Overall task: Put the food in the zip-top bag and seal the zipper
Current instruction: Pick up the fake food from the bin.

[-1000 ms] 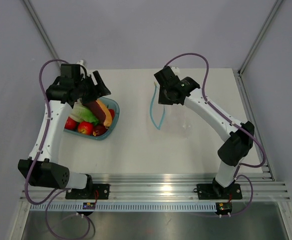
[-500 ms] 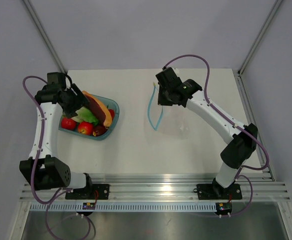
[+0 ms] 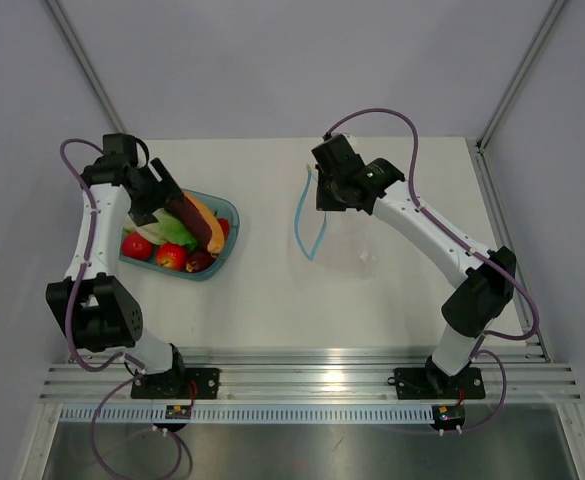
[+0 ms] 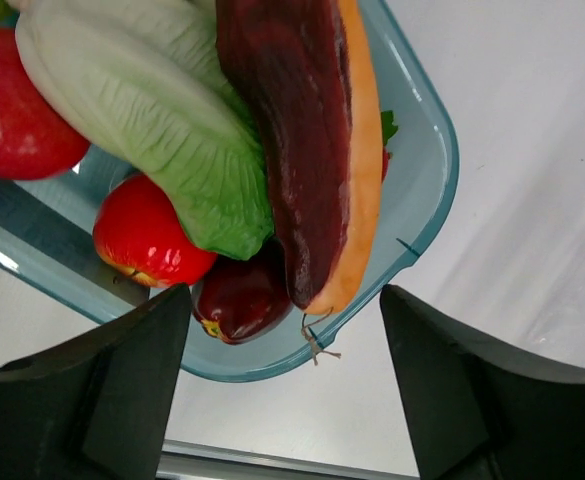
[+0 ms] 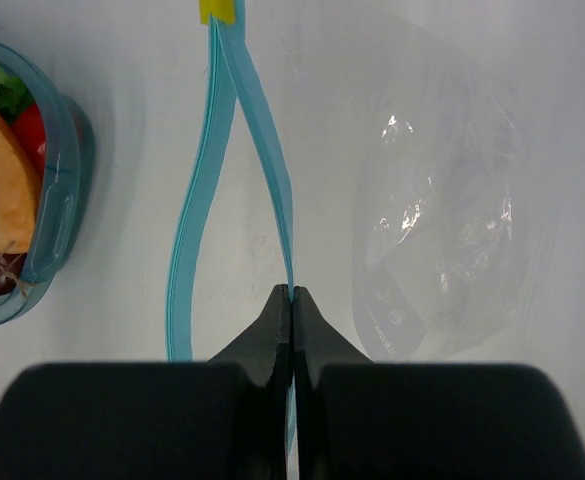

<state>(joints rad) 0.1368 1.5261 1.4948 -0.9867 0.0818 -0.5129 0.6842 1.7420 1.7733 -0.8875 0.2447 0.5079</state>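
The food lies in a teal bowl point(image 3: 232, 218) at the left: a long dark purple and orange piece point(image 4: 317, 150), red round ones point(image 4: 147, 235), a dark purple one point(image 4: 242, 300) and a green leaf point(image 4: 162, 120). My left gripper point(image 3: 164, 196) hovers open over the bowl point(image 4: 427, 200), its fingers point(image 4: 122, 370) wide apart and touching nothing. The zip-top bag point(image 3: 357, 240) lies clear and crumpled point(image 5: 442, 230) at mid-table. My right gripper point(image 5: 292, 292) is shut on one strand of the zipper point(image 5: 262, 150), and the other strand point(image 5: 185, 260) bows away, so the mouth gapes.
The bowl's rim point(image 5: 57, 200) sits a short way left of the bag's mouth. A yellow tab point(image 5: 217, 10) marks the zipper's far end. Bare white table point(image 3: 272, 300) lies between bowl and bag. A metal rail point(image 3: 312, 365) runs along the near edge.
My left gripper has swung left and down over the bowl's far left side, staying open. The right gripper still pinches the zipper and has barely shifted.
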